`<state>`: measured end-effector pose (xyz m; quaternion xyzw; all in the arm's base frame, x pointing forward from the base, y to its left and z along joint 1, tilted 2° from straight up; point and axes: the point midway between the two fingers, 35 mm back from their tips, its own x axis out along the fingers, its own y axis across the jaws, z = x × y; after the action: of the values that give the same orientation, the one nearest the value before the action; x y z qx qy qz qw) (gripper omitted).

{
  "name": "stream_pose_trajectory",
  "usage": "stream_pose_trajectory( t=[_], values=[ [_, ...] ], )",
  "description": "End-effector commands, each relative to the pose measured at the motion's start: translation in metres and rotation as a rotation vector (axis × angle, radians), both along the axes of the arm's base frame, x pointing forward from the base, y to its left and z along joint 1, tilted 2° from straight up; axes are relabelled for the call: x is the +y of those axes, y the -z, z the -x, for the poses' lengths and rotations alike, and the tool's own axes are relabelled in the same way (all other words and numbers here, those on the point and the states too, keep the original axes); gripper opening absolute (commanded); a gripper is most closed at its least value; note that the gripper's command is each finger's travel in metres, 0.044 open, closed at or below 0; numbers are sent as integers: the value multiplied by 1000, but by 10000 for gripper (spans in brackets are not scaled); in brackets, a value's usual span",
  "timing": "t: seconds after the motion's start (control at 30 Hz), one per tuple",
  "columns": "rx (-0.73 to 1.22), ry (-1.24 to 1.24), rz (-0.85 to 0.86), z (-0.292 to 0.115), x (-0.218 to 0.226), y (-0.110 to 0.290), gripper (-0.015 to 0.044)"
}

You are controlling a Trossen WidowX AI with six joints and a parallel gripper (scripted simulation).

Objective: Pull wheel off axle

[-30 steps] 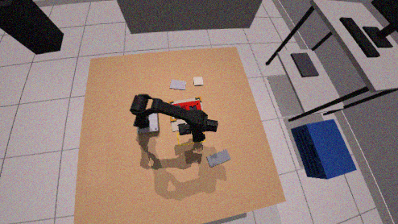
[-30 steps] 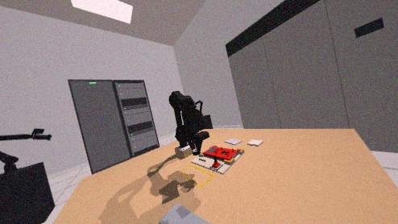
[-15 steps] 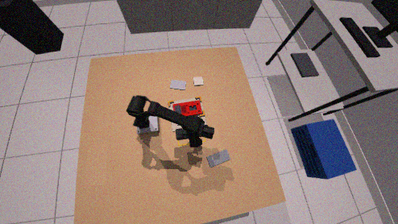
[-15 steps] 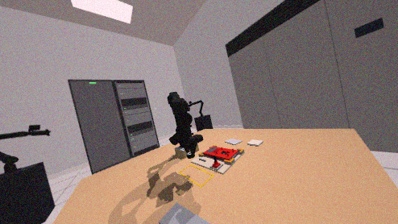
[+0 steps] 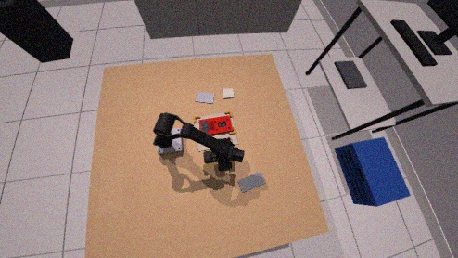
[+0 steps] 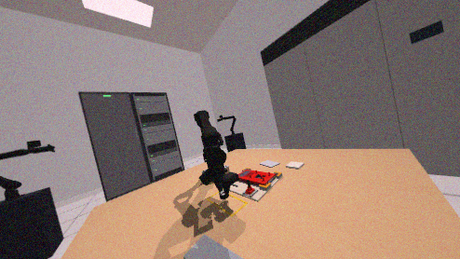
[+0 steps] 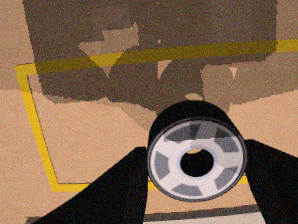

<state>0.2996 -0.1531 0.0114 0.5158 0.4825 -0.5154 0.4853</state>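
My gripper (image 5: 224, 167) (image 6: 223, 191) (image 7: 194, 153) is shut on the wheel, one finger on each side. The wheel (image 7: 220, 173) has a black tyre and a pale spoked hub with an open centre hole. It is off the axle and held above the table, over the near part of the marked area as the wrist view shows it. The marked area is a yellow outline (image 6: 238, 199) (image 7: 39, 130), with the arm's shadow across it. The upright axle (image 6: 250, 188) is red and stands bare on a pale plate beside the area. The wheel's exact height is hard to tell.
A red panel (image 5: 215, 125) (image 6: 256, 176) with orange corners lies behind the axle. A grey plate (image 5: 251, 182) (image 6: 209, 249) lies on the other side of the marked area. Two small pale tiles (image 5: 205, 97) (image 5: 228, 93) lie farther back.
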Motion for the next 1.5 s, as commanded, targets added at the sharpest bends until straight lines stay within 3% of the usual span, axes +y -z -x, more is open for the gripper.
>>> stream_pose_trajectory(
  t=[0.0, 0.17, 0.57, 0.77, 0.9, 1.1, 1.3, 1.47],
  values=[
    [6, -5, 2, 4, 1, 24, 0],
    [6, -5, 2, 4, 1, 25, 0],
    [10, -1, -4, 4, 2, 16, 300],
    [5, -5, 1, 3, 2, -36, 300],
    [5, -5, 2, 3, 2, -39, 300],
    [2, -3, 1, 32, 17, -57, 440],
    [10, -5, -1, 76, 40, -82, 440],
    [11, -5, -1, 81, 42, -84, 440]
  ],
)
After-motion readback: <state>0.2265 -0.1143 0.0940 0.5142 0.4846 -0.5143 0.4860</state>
